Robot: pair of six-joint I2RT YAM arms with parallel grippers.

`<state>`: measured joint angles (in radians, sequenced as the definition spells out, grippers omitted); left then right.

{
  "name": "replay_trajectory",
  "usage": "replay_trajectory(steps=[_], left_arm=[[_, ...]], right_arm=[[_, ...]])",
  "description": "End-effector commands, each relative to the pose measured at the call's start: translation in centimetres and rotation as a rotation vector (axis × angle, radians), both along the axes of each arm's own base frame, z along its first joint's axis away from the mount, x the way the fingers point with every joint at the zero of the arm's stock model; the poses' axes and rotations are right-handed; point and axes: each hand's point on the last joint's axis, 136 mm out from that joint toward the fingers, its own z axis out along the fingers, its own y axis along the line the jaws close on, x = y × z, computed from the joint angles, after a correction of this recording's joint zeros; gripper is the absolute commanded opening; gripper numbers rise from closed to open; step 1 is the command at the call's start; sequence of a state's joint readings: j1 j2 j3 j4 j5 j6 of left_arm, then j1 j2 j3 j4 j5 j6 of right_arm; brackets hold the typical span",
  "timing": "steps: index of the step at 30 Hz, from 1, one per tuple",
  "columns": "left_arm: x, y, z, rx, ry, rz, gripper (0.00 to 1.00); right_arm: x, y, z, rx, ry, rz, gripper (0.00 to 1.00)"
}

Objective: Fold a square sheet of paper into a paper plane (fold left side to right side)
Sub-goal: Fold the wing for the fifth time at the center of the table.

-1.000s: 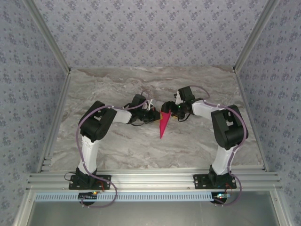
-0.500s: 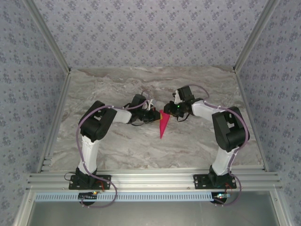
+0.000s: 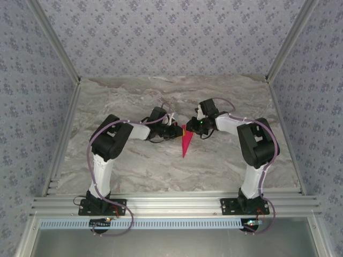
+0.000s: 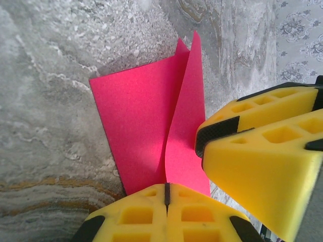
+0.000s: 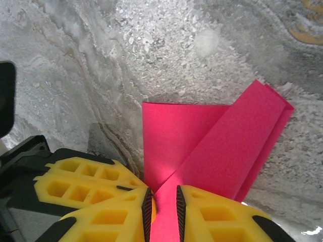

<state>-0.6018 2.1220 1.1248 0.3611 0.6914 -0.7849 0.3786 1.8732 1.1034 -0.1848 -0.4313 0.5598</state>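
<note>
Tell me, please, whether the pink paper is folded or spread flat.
Folded: the pink paper is a narrow pointed dart from above, and both wrist views show overlapping layers.

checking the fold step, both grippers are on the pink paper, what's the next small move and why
Probably the right gripper should draw the flap between its fingers across to the right and lay it flat. It is part open around that raised flap of the pink paper, while the left gripper is shut on another edge, likely anchoring it.

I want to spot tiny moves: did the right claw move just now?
Yes. The right claw slid slightly left, toward the pink paper, judged against its base.
</note>
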Motion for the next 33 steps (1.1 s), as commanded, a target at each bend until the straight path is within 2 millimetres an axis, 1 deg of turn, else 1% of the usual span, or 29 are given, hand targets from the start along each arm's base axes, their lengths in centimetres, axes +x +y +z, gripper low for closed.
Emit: replay_trajectory(steps=[1,9,15,19,22,26,28,31,33], left_arm=[[0.0,1.3,-3.5,0.096,0.035,0.026,0.0],[-0.1,1.5,-3.9,0.102,0.043,0.03,0.0],[-0.1,1.4,-3.8,0.098,0.042,0.031,0.0],[-0.1,1.3,-3.3,0.089,0.036,0.03,0.01],[0.0,1.5,-2.1,0.077,0.014,0.033,0.05],[0.0,2.4,0.0,0.068,-0.022,0.049,0.14],[-0.1,2.9,1.2,0.065,-0.044,0.058,0.2],[-0.7,3.5,2.7,0.072,-0.07,0.057,0.27],[-1.2,3.9,3.7,0.062,-0.08,0.057,0.29]], right_arm=[[-0.1,-0.3,-1.0,-0.043,0.014,0.008,0.24],[-0.3,-0.7,-2.2,-0.063,0.035,0.004,0.22],[-1.2,-1.7,-3.7,-0.095,0.086,-0.021,0.19],[-1.8,-2.4,-4.6,-0.122,0.115,-0.035,0.16],[-2.3,-3.1,-5.2,-0.143,0.132,-0.044,0.15],[-2.9,-3.5,-5.9,-0.154,0.151,-0.051,0.14],[-3.0,-3.5,-6.1,-0.154,0.153,-0.049,0.13],[-3.2,-3.6,-6.3,-0.152,0.156,-0.05,0.13],[-3.1,-3.6,-6.2,-0.149,0.155,-0.048,0.13]])
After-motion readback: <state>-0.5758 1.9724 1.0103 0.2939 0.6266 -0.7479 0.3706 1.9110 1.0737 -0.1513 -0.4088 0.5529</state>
